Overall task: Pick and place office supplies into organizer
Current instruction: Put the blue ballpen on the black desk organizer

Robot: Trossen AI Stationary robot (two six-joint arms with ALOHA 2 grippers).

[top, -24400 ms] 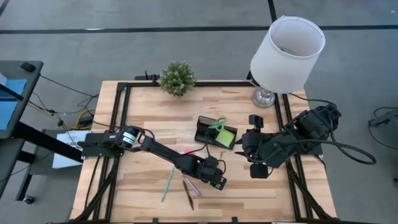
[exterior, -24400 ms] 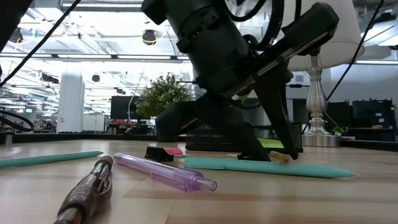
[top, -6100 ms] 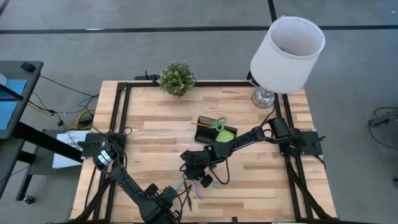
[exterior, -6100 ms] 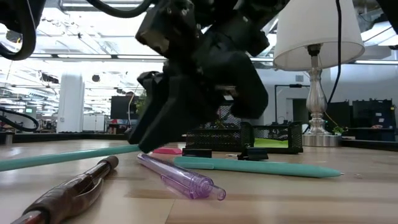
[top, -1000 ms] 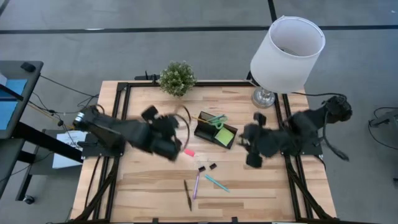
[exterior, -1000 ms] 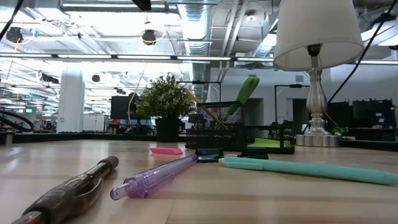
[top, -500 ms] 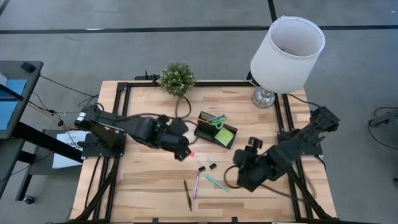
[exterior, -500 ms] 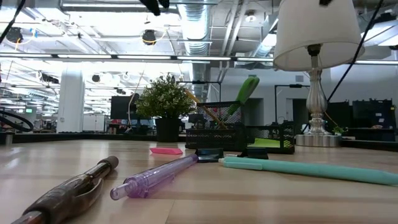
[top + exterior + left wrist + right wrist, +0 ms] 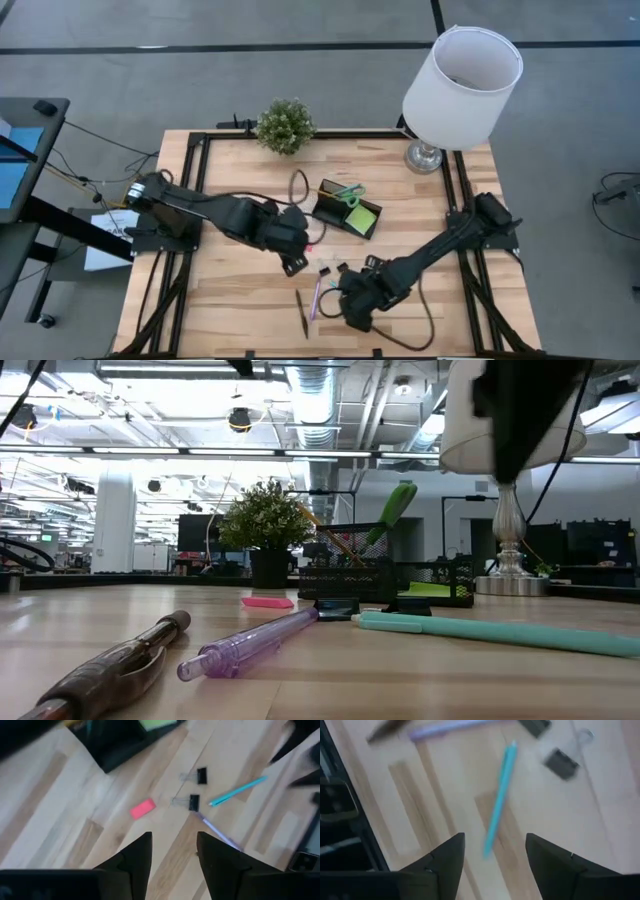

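Risk: the teal pen (image 9: 499,795) is thin and round, so it can roll off if the right pincer (image 9: 496,854) comes down a bit crooked. It may also bump the binder clips (image 9: 561,762) close by.
Right pincer: half open, holds nothing, hangs over the teal pen, which lies on the tabletop (image 9: 240,290) between its two fingers.
Left pincer (image 9: 174,851): half open, holds nothing (the pink eraser (image 9: 143,808) lies just ahead of it).
Organizer (image 9: 345,215): near the middle, scissors (image 9: 349,194) and sticky pad already inside.
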